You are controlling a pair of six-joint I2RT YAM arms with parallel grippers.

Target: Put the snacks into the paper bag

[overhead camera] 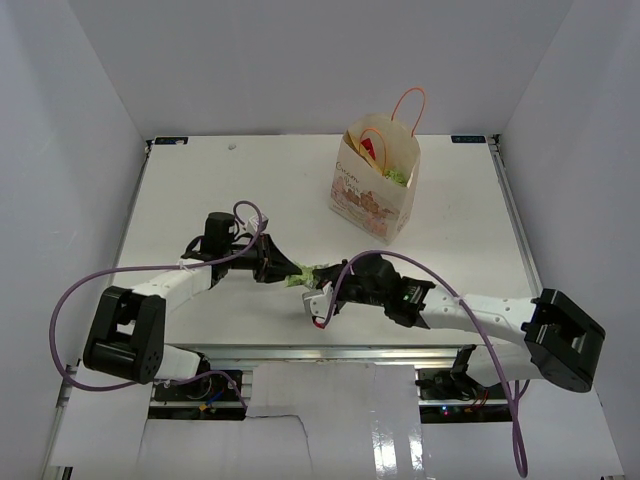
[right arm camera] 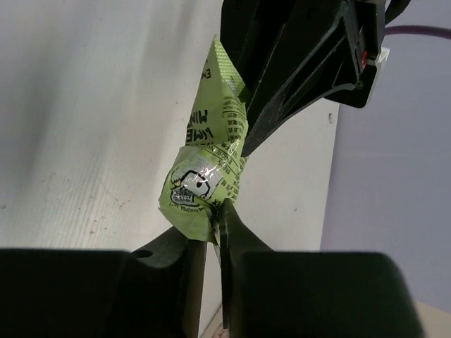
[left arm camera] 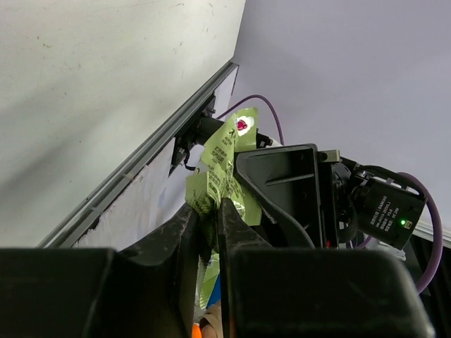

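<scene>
A green wrapped packet (overhead camera: 311,272) hangs above the table's near middle, held between both grippers. My left gripper (overhead camera: 291,272) is shut on its left end; the left wrist view shows the fingertips (left arm camera: 210,208) pinching the crinkled green packet (left arm camera: 222,165). My right gripper (overhead camera: 331,276) is shut on the other end; in the right wrist view the gripper (right arm camera: 215,220) grips the packet (right arm camera: 208,172) at its lower edge. The paper bag (overhead camera: 372,190) stands upright at the back right with orange handles (overhead camera: 410,100). Green and red-yellow packets show inside its mouth.
The left gripper's black body (right arm camera: 296,63) fills the top of the right wrist view, close to the right fingers. The right gripper's black body (left arm camera: 289,186) sits just behind the packet in the left wrist view. White walls enclose the table (overhead camera: 200,200).
</scene>
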